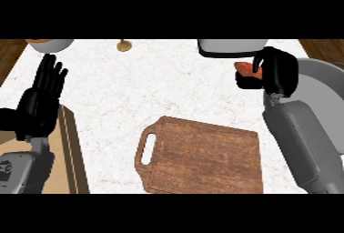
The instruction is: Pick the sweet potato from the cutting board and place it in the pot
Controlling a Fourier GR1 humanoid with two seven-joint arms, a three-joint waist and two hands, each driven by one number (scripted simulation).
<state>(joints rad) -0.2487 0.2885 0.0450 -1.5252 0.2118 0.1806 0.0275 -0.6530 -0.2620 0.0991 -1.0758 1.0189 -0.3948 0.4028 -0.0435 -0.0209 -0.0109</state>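
- Grey forearms enter from the lower edge, the right forearm (306, 145) rising along the right side and the left forearm (23, 170) cut off at the lower left corner.
- Below and to the left of the right hand (277, 70) lies the wooden cutting board (208, 157), bare on top, its handle slot toward the left and its near edge cut off by the frame.
- That right hand is curled round the orange sweet potato (246, 69); only one end of it shows to the left of the black fingers, the rest hidden in the grasp.
- Held well clear of the board, the sweet potato sits just below a grey object with a black base, whose upper part is cut off at the top edge.
- At the left side, the left hand (42, 98) rests open, fingers straight and pointing up, holding nothing.
- Above the left hand, a pale bowl (50, 44) with an orange rim is mostly cut off by the top edge; its contents cannot be made out.
- Right of that bowl, a small brownish object (123, 45) lies on the counter, too small to identify.
- White marbled countertop (134, 95) spans the scene, with dark wood floor (10, 52) at both upper corners.
- Beside the left hand lies a tan wooden board or tray.
- Behind the right hand, the large pale grey round pot (326, 91) is partly hidden, its inside partly in view.
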